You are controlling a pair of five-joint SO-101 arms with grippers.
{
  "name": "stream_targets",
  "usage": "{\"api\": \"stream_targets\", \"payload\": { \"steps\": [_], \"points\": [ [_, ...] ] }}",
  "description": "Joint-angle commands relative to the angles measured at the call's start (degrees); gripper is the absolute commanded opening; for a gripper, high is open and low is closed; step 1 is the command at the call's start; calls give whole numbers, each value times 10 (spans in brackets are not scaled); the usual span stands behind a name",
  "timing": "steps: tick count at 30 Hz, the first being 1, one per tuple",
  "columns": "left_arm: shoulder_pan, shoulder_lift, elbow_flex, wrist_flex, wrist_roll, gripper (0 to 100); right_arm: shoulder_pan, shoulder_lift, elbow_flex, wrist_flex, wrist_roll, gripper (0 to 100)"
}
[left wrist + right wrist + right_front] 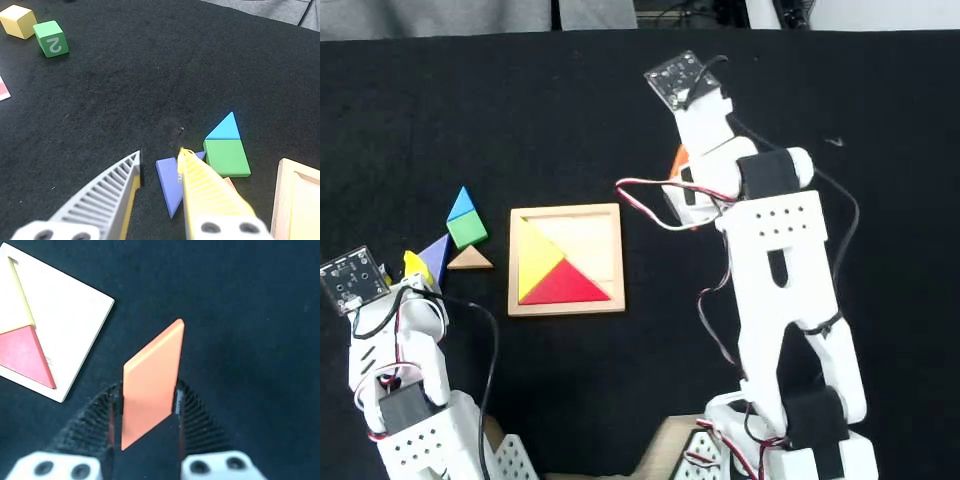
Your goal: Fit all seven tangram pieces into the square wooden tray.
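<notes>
The square wooden tray point(590, 225) lies mid-table with a yellow triangle point(532, 255) and a red triangle point(565, 285) inside it. My right gripper point(147, 390) is shut on an orange parallelogram point(150, 375), held to the right of the tray point(65, 315); the orange piece point(677, 158) peeks out beside that arm. Left of the tray lie a blue triangle point(225, 128), a green square point(227, 156), a purple piece point(169, 185) and a tan triangle point(470, 259). My left gripper point(160, 152) is open, its yellow finger point(210, 195) over the purple piece.
A yellow cube point(17, 21) and a green numbered cube point(50, 37) sit far off on the black cloth. The right arm's white body point(780, 280) stands to the right of the tray. Black cloth stretches behind the tray.
</notes>
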Motion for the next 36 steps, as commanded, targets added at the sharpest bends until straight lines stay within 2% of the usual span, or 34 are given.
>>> {"api": "stream_targets", "payload": {
  "steps": [1, 4, 7, 16, 22, 26, 33, 36],
  "points": [
    [7, -5, 12, -6, 4, 130, -5, -32, -32, 7, -33, 108],
    [7, -5, 12, -6, 4, 130, -6, -32, -33, 22, -39, 217],
    [7, -5, 12, -6, 4, 130, -6, -32, -33, 29, -11, 273],
    [7, -5, 12, -7, 4, 130, 5, -32, -31, 25, -1, 262],
    [7, -5, 12, -6, 4, 130, 100, -24, -16, 6, 6, 262],
    [7, -5, 12, -6, 4, 130, 142, -9, 63, -43, 75, 262],
    [7, -5, 12, -6, 4, 130, 132, 44, 203, -206, 257, 262],
    [7, -5, 12, -6, 4, 130, 120, 69, 213, -221, 290, 262]
  ]
}}
